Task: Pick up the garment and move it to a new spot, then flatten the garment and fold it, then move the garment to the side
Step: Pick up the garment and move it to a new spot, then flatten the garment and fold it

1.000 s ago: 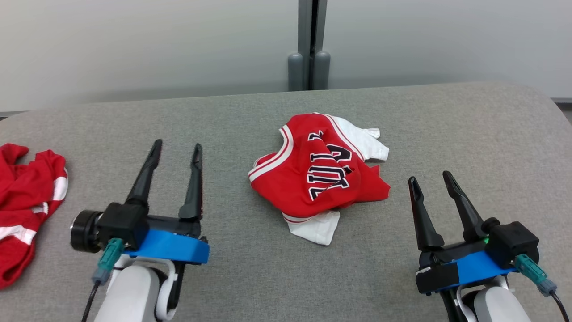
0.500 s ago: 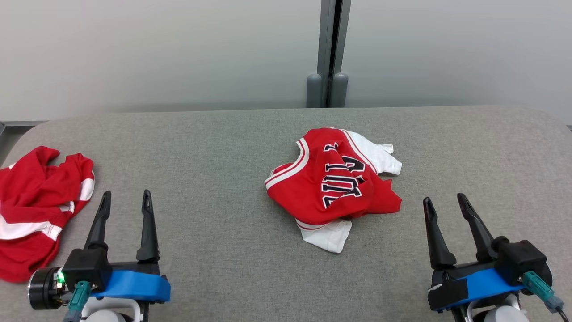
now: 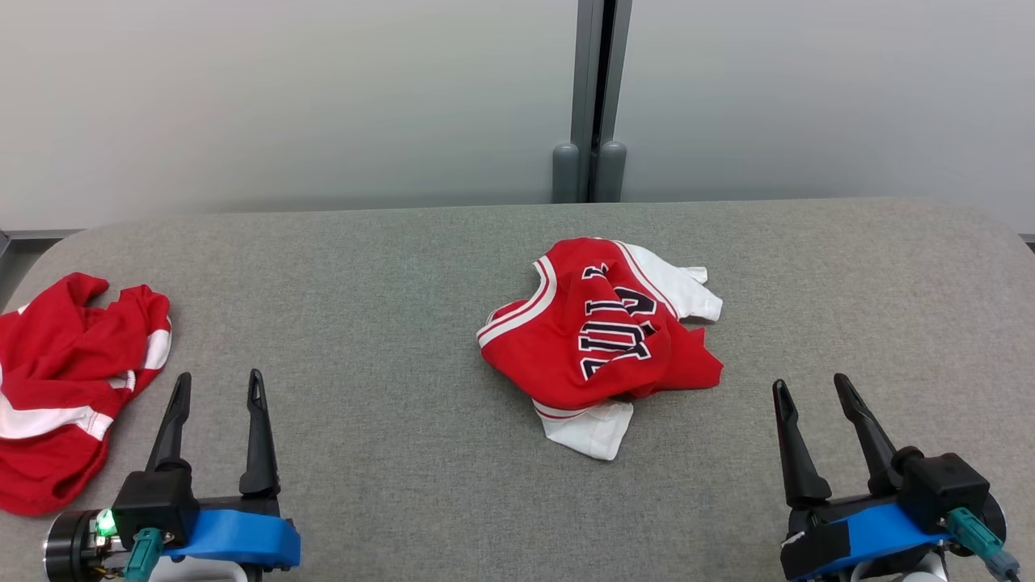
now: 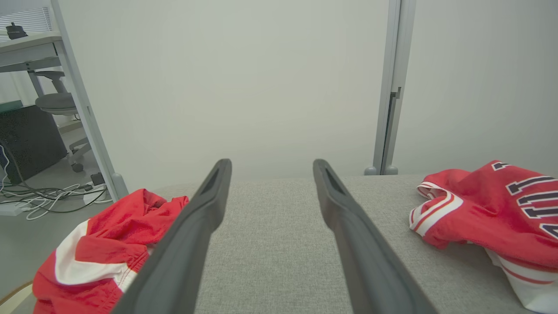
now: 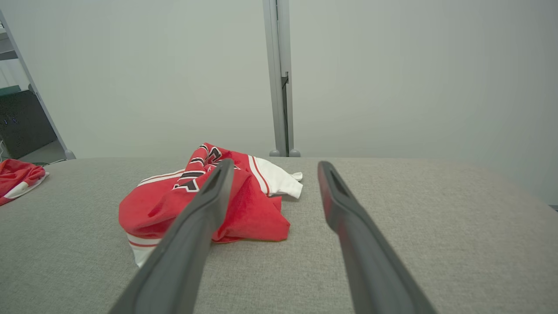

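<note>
On the grey table (image 3: pixel 404 267), a crumpled red and white cloth (image 3: pixel 65 388) lies at the left edge. The left gripper (image 3: pixel 218 377) sits at the near left, just right of that cloth, with its 2 fingers spread and empty. The garment (image 3: pixel 598 339), a red jersey with white trim and dark lettering, lies bunched at the table's centre, apart from both grippers. The right gripper (image 3: pixel 810 382) sits at the near right, 2 fingers spread, empty. A grey post (image 3: pixel 594 97) stands behind the far edge.
</note>
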Robot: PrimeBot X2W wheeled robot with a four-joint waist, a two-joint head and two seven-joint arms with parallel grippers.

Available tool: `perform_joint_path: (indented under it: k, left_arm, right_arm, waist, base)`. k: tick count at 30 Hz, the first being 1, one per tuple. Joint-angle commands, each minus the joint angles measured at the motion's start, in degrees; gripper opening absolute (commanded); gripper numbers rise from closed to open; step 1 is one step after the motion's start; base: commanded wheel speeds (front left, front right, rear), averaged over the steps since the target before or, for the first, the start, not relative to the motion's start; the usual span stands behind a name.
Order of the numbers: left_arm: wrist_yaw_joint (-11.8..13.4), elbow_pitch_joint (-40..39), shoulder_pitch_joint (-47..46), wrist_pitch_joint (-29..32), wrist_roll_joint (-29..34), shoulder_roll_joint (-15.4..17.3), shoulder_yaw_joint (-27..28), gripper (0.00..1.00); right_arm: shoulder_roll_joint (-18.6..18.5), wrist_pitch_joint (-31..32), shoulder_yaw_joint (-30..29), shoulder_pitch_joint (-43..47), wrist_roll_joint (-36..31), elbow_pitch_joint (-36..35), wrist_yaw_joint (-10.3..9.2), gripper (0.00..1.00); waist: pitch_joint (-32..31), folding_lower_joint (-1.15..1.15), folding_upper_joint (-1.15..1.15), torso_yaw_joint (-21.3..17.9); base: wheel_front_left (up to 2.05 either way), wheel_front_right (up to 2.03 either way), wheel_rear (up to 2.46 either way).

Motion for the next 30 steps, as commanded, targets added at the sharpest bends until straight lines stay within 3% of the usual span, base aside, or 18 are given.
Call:
perform_joint_path:
  k: [1, 30]
  left_arm:
    - [-0.3, 0.0, 0.5, -0.3, 0.3, -0.2, 0.1, 1.0]
    - [-1.7, 0.8, -0.4, -0.3, 2.2, -1.1, 2.0, 1.0]
  right_arm:
    - [-0.1, -0.2, -0.1, 0.9, -0.1, 0.2, 0.03, 1.0]
    - [-0.1, -0.2, 0.1, 0.4, 0.3, 0.8, 0.03, 1.0]
  waist:
    - [0.0, 0.0, 0.0, 0.0]
    - [0.1, 0.0, 0.0, -0.2]
  base:
    - [0.0, 0.0, 0.0]
    - [0.0, 0.0, 0.0]
